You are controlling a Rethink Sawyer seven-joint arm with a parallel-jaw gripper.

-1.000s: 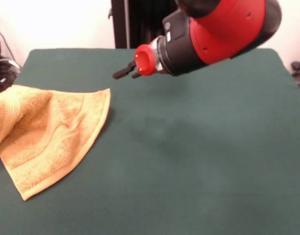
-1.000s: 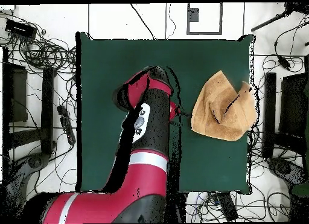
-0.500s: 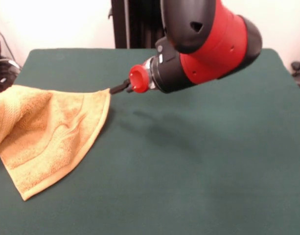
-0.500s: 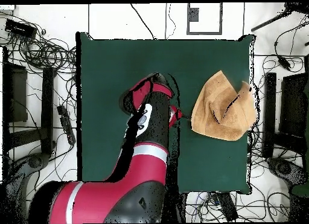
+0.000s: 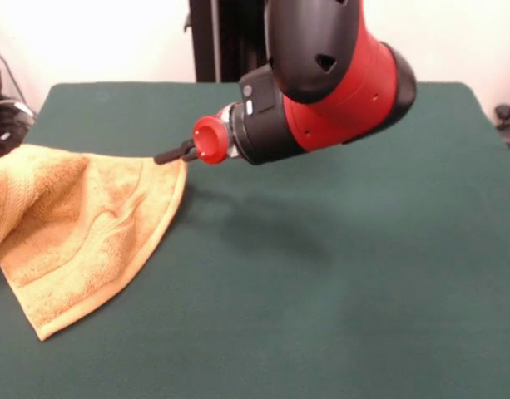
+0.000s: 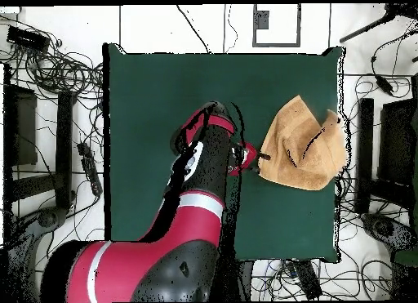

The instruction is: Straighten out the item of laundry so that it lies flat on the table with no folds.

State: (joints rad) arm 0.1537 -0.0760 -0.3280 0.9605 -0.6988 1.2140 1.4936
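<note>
The orange-tan towel (image 5: 80, 229) lies rumpled at the left side of the green table (image 5: 338, 291) in the front view. Its left part is bunched and folded over, and one corner points toward the middle of the table. My gripper (image 5: 173, 154) sits low at that corner, at the towel's edge; whether it touches the cloth is unclear. In the overhead view the towel (image 6: 302, 144) lies at the right side of the table (image 6: 163, 95), with the gripper (image 6: 260, 157) at its left edge. The red and black arm hides the table behind it.
The towel's left part hangs over the table's left edge in the front view. Cables and stands (image 6: 49, 71) lie on the floor around the table. A black pedestal (image 5: 225, 37) stands at the table's far side.
The gripper has moved down and left in the front view, from above the table's middle to the towel's pointed corner. The towel has not moved.
</note>
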